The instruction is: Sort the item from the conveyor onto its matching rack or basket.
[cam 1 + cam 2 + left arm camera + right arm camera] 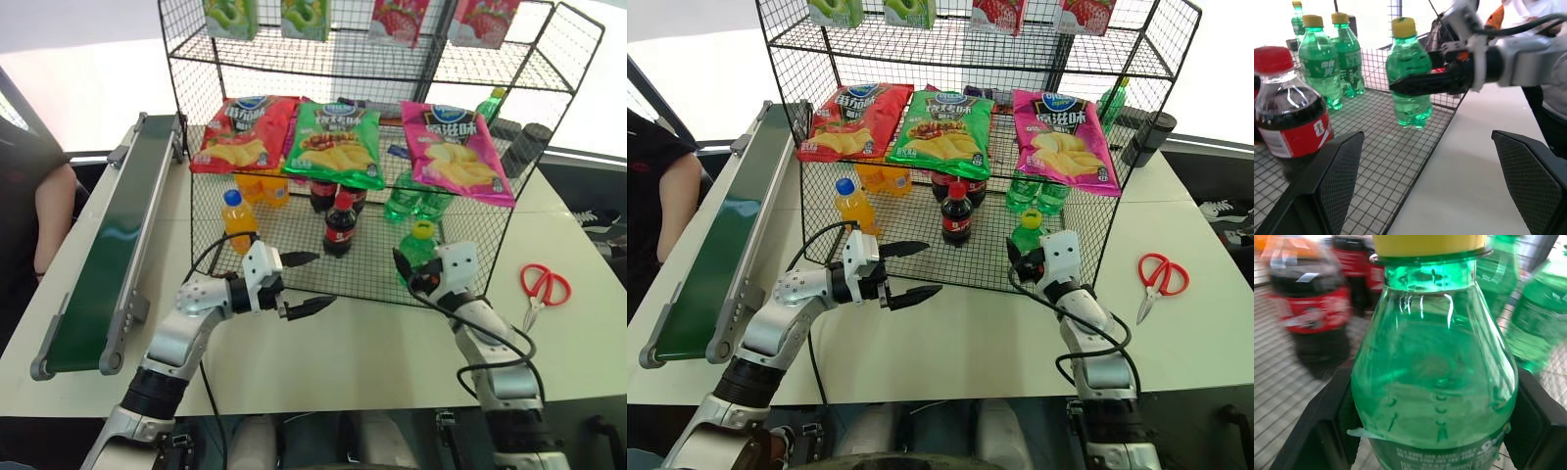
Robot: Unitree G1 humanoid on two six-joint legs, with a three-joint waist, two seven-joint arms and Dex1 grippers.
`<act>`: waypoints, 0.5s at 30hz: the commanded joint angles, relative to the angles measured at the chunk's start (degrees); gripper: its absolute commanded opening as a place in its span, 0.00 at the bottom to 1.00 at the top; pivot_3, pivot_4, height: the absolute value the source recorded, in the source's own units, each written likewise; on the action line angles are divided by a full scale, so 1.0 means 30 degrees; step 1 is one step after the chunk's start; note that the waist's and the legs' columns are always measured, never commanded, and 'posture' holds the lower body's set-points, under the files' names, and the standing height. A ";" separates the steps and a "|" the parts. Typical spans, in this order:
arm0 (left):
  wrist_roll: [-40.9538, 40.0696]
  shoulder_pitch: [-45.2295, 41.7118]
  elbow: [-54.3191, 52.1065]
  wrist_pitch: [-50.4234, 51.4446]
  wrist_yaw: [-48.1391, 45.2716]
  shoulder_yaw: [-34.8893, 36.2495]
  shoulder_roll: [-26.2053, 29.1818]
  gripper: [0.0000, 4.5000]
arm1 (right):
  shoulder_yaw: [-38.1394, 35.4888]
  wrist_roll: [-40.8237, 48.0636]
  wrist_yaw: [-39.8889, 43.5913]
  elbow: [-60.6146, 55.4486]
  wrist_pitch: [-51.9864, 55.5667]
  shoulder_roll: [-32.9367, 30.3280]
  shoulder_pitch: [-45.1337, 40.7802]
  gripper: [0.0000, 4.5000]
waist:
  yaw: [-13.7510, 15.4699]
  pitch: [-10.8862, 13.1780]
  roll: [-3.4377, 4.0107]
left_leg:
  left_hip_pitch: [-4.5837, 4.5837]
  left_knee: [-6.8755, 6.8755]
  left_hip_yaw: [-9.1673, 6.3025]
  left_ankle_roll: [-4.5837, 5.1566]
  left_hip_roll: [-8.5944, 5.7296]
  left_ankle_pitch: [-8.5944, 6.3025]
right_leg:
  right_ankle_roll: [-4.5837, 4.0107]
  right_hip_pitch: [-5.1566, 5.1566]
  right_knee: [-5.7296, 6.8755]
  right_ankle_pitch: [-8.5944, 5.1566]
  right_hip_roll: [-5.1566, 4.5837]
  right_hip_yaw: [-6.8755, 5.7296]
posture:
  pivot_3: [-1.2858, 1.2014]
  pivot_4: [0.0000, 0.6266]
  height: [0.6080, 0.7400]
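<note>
Head views: right claw [419, 271] clamped on green bottle [419, 247], upright at rack's [211, 147] front right edge, over bottom tier. Left claw [302, 282] spread wide, empty, above tabletop [382, 343] before cola bottle [339, 225].

Left wrist: bottle [1409, 73] gripped mid-body, base just above the mesh.

Right wrist: fingers [1322, 431] pressed on both sides of bottle [1435, 377].
</note>
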 commanded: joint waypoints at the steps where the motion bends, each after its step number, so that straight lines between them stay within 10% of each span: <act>1: -0.0422 0.0282 -0.1136 0.0252 -0.0002 0.0064 0.0116 0.99 | -0.1091 -0.0008 -0.1148 0.1236 -0.1818 0.0502 -0.1680 0.68 | -0.0005 0.0001 0.0023 | 0.0002 0.0000 0.0000 0.0000 0.0000 0.0000 | 0.0000 0.0001 0.0000 0.0000 0.0000 0.0001 | 0.52 0.24 1.00; 15: -0.0343 0.0369 -0.1475 0.0407 0.0360 -0.0108 0.0011 0.99 | -0.1695 0.1002 -0.0849 0.3678 -0.2803 0.1694 -0.3135 0.68 | -0.0019 -0.0002 0.0044 | 0.0002 -0.0002 0.0006 -0.0004 0.0012 0.0002 | 0.0001 0.0001 0.0006 0.0000 -0.0005 0.0008 | 0.52 0.24 1.00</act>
